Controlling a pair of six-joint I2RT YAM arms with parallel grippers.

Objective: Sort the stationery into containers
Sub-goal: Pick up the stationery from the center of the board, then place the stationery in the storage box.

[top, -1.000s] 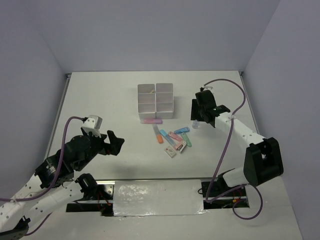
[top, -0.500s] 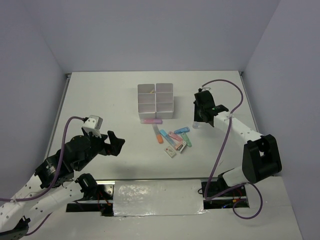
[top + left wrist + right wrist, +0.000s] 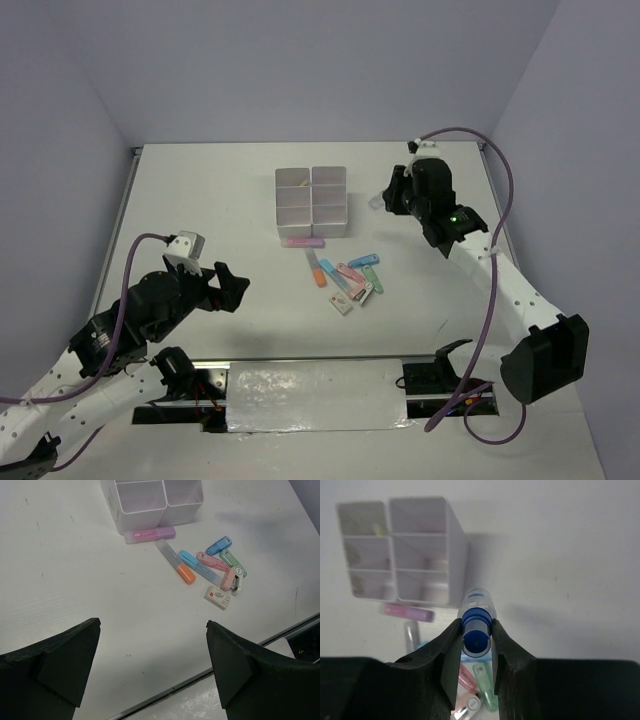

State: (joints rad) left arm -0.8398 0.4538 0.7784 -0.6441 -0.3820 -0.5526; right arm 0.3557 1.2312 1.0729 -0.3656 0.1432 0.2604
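My right gripper [image 3: 476, 632] is shut on a tiny clear bottle with a blue cap [image 3: 478, 611], held in the air just right of the containers [image 3: 427, 550]. The containers [image 3: 312, 202] are a white block of six square compartments at the table's far middle; a yellowish item lies in a back compartment. Loose stationery lies in front of it: a pink marker [image 3: 150, 534], an orange-tipped marker [image 3: 176, 568], blue [image 3: 219, 545], pink [image 3: 212, 561] and green [image 3: 232, 562] pieces, and a white eraser [image 3: 217, 597]. My left gripper [image 3: 225, 288] hangs open and empty at the near left, well away from them.
A small pink stapler-like piece [image 3: 231, 579] lies in the pile. A metal strip [image 3: 310, 395] runs along the table's near edge between the arm bases. Grey walls close the table on three sides.
My right gripper has closed on the bottle and lifted it off the table, swinging up and back to beside the containers. The left arm has not moved.
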